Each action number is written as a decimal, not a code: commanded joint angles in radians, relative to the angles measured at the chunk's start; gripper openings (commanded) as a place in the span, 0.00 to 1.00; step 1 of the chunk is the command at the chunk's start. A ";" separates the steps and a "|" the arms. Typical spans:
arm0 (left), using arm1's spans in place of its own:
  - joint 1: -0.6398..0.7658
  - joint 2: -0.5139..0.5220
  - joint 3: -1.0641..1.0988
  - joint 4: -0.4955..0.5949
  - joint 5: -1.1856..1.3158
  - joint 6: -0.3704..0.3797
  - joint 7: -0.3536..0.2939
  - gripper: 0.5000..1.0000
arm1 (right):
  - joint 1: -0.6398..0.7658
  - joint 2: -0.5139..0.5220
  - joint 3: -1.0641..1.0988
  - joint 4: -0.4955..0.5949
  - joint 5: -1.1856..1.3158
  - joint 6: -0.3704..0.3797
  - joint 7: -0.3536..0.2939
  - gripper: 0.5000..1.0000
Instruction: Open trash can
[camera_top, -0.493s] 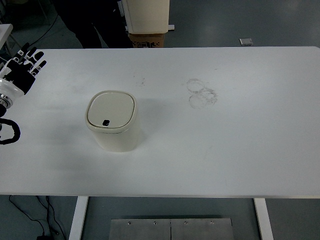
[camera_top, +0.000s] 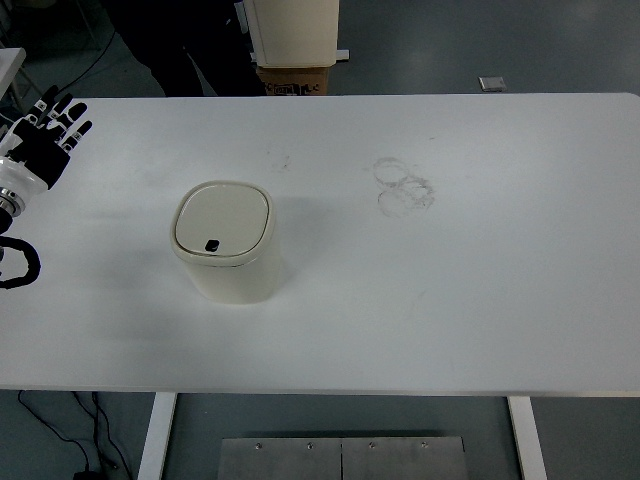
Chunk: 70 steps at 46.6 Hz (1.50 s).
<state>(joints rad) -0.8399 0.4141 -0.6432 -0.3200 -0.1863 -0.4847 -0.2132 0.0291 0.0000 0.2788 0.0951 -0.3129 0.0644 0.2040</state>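
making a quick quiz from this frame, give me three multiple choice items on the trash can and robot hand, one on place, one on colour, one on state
1. Where does the trash can stand on the table?
A. left of the middle
B. at the far right edge
C. on the near right corner

2. What colour is the trash can?
A. red
B. cream
C. black

3. What state is the lid in?
A. taken off and lying on the table
B. closed
C. propped fully open

Answers: 1 A, it sits left of the table's middle, well apart from the left robot hand at the left edge. 2 B, body and lid are cream with a small dark button. 3 B, the lid lies flat on the rim.
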 joint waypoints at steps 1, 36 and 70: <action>-0.002 -0.003 -0.003 0.001 -0.001 0.001 0.000 1.00 | 0.000 0.000 0.000 0.000 0.000 0.000 0.000 0.98; -0.058 0.037 0.016 -0.042 0.004 0.026 0.002 1.00 | 0.000 0.000 0.000 0.000 0.000 0.000 0.000 0.98; -0.145 0.150 0.319 -0.291 0.001 0.153 0.000 1.00 | 0.000 0.000 0.000 0.000 0.000 0.000 0.000 0.98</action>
<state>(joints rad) -0.9719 0.5550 -0.3536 -0.5977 -0.1855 -0.3347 -0.2132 0.0291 0.0000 0.2790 0.0951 -0.3129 0.0644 0.2042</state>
